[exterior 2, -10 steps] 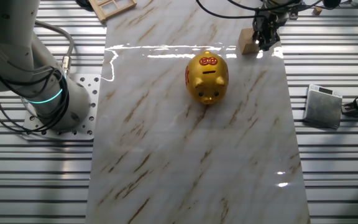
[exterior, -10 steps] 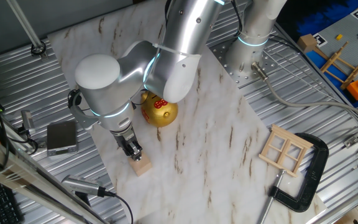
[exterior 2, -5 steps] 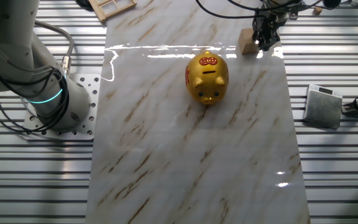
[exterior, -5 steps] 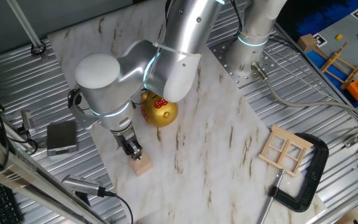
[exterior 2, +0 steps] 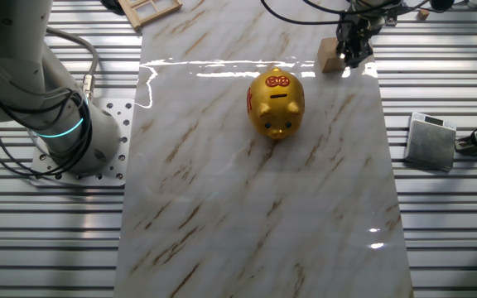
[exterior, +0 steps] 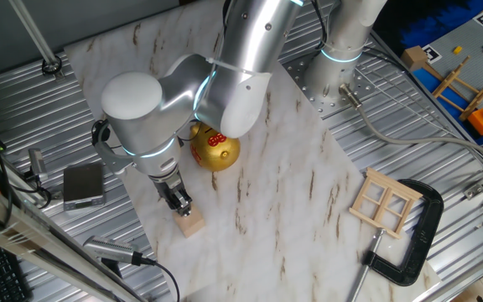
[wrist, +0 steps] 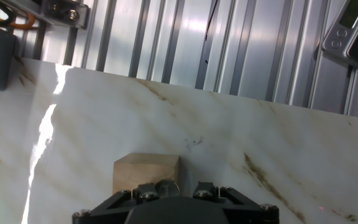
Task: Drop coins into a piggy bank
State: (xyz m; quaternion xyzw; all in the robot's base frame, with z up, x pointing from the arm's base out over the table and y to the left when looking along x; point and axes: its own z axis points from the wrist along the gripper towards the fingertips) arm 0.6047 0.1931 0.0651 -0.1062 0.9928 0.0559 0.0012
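Marble surface (exterior: 275,168) carries the piggy bank (exterior: 215,148) mid-board. Gripper (exterior: 179,205) is set low over the wooden cube (exterior: 190,223), presumably for the coin (wrist: 166,186); finger gap can't be determined.

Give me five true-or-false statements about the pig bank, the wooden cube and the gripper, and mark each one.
1. The gold piggy bank stands upright on the marble board. True.
2. The gripper is directly over the piggy bank's slot. False: it is down at the wooden cube, off to the side of the bank.
3. The wooden cube touches the piggy bank. False: a stretch of bare board lies between them.
4. In the hand view a small round disc sits at the top of the cube, right by the fingers. True.
5. A black C-clamp lies beside the wooden window frame. True.
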